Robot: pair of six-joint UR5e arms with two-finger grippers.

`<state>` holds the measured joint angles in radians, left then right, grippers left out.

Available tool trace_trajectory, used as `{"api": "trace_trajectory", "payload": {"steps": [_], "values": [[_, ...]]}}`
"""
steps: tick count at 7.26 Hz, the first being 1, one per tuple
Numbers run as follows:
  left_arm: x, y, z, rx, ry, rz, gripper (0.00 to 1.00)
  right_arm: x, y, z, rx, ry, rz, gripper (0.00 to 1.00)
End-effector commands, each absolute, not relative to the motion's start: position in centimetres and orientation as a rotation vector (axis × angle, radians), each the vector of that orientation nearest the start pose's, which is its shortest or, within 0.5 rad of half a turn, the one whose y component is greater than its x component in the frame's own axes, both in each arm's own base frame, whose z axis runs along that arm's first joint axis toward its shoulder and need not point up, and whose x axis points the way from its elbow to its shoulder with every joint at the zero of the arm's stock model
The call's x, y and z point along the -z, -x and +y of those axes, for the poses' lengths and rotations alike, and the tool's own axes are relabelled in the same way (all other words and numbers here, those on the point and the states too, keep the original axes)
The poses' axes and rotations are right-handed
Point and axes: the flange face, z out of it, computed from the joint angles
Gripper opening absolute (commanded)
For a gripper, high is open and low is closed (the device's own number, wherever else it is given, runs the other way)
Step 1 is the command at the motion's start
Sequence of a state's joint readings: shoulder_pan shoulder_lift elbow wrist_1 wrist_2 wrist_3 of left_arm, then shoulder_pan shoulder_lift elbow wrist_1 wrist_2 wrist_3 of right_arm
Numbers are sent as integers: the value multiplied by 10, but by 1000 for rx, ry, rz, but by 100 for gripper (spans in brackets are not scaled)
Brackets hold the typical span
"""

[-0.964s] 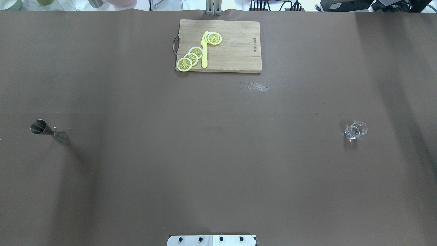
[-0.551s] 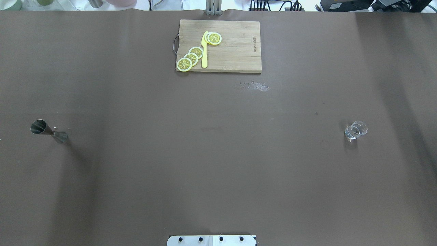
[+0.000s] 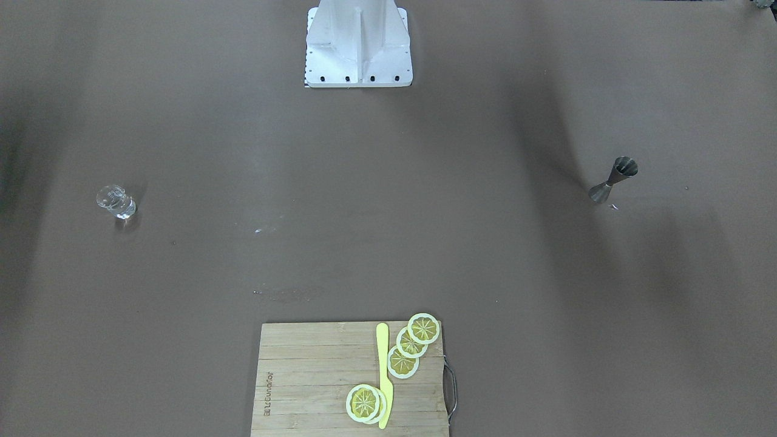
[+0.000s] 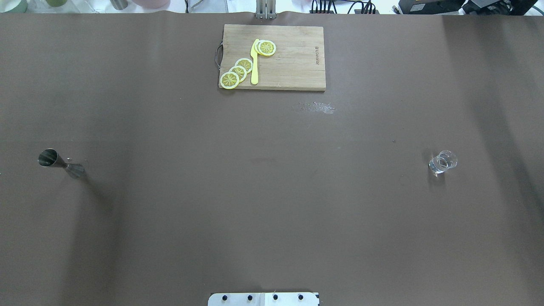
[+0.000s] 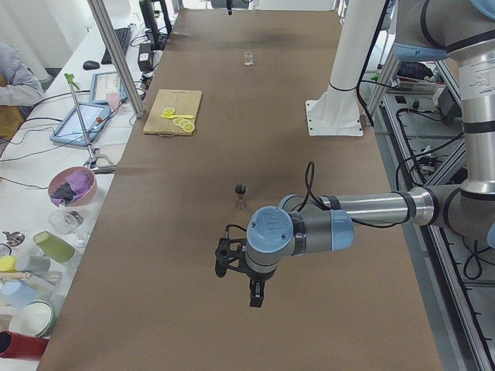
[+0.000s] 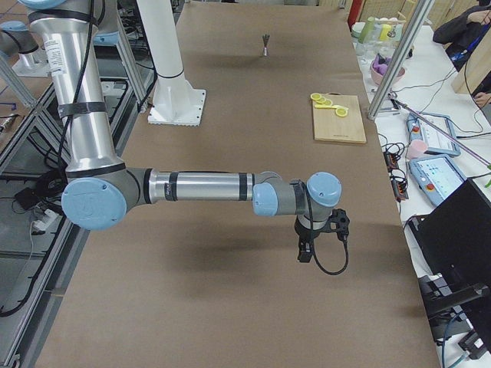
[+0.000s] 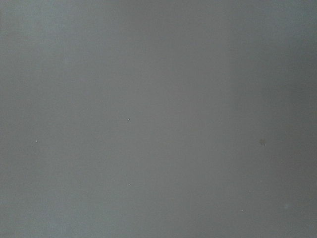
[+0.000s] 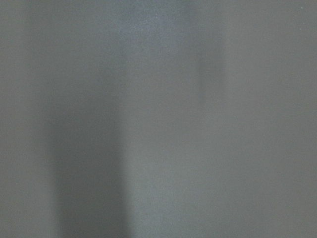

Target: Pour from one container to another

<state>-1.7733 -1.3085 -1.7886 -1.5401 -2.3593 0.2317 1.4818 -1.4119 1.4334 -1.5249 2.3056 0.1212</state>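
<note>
Nearest the robot, both grippers show only in the side views, the left gripper (image 5: 251, 290) and right gripper (image 6: 305, 247) hanging over bare table (image 4: 272, 204); whether either is spread or closed I cannot tell. Farther out, the jigger (image 4: 59, 162) stands upright far left, the glass tumbler (image 4: 443, 162) far right, well apart. The jigger looks light, stiff and slick; its narrow waist seems the surest hold. The tumbler is probably fragile.
</note>
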Motion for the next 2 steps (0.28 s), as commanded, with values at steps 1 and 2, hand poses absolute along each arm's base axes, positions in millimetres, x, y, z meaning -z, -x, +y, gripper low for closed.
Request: {"api": "trace_trajectory", "payload": {"steps": [1,2], "values": [[-669,137,-355,3,-99,785,98,-642,-16,-568,-7,16,-737,100],[-669,137,-355,2,-100,785,98,-641,-16,-568,-7,14,-737,100]]}}
